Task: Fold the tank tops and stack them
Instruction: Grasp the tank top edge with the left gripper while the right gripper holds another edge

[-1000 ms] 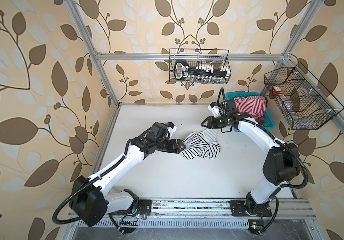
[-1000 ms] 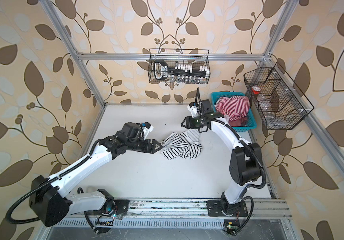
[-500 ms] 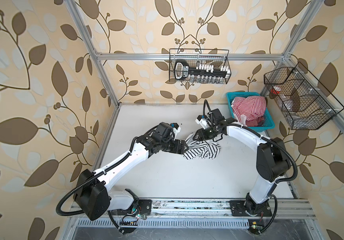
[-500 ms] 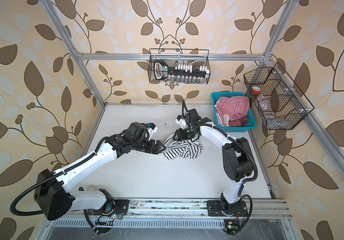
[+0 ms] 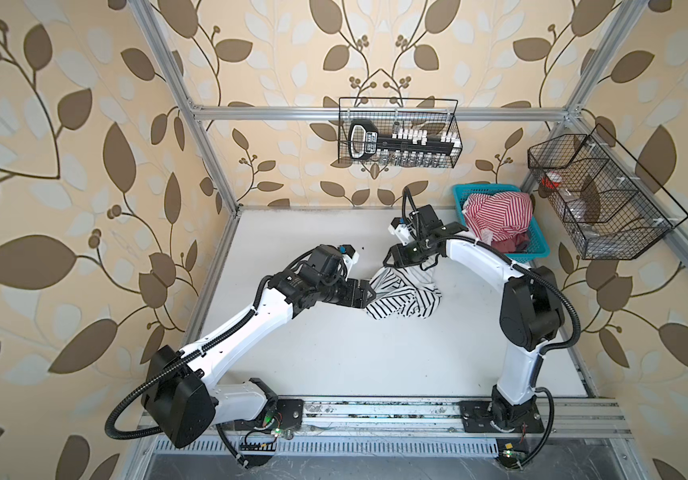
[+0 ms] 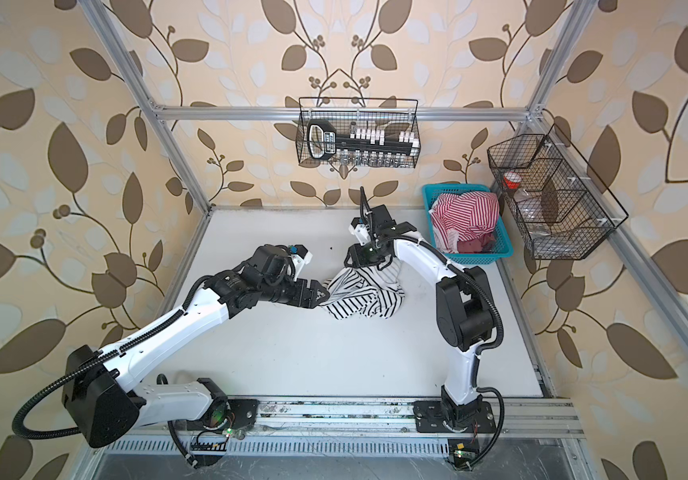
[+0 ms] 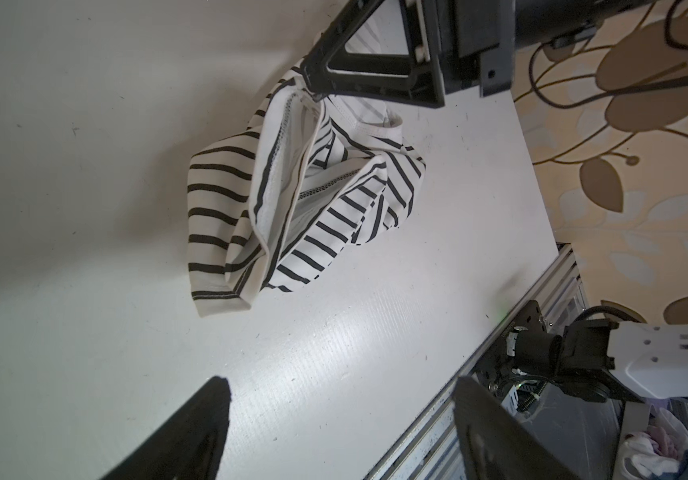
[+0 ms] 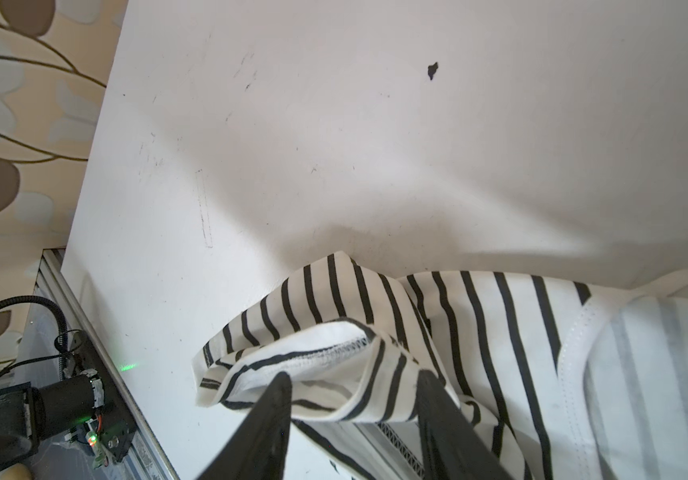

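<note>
1. Noting the surface: white table [image 5: 334,353], scuffed and flecked, inside an aluminium frame [image 5: 375,111]; leaf-print wallpaper on all walls; both arm bases sit on a rail [image 5: 375,409] along the front edge
2. Black wire basket [image 5: 398,133] hangs on the back wall, a second wire basket [image 5: 599,208] on the right wall; blue plastic basket [image 5: 539,249] stands in the far right corner of the table
3. Red-striped tank top [image 5: 496,212] lies bunched in the blue basket; only the top views show it
4. Black-striped tank top [image 5: 404,295] lies crumpled on the table near the middle, between the two grippers
5. Left gripper [image 5: 371,293]: just beside the cloth's left edge in both top views; the left wrist view shows its fingers wide apart with only bare table between them
6. Right gripper [image 8: 354,376]: at the cloth's far edge; the right wrist view shows its fingers part-way apart astride a raised fold; whether they pinch it I cannot tell
7. Wrist views alone show the overlock stitching along the hems
</note>
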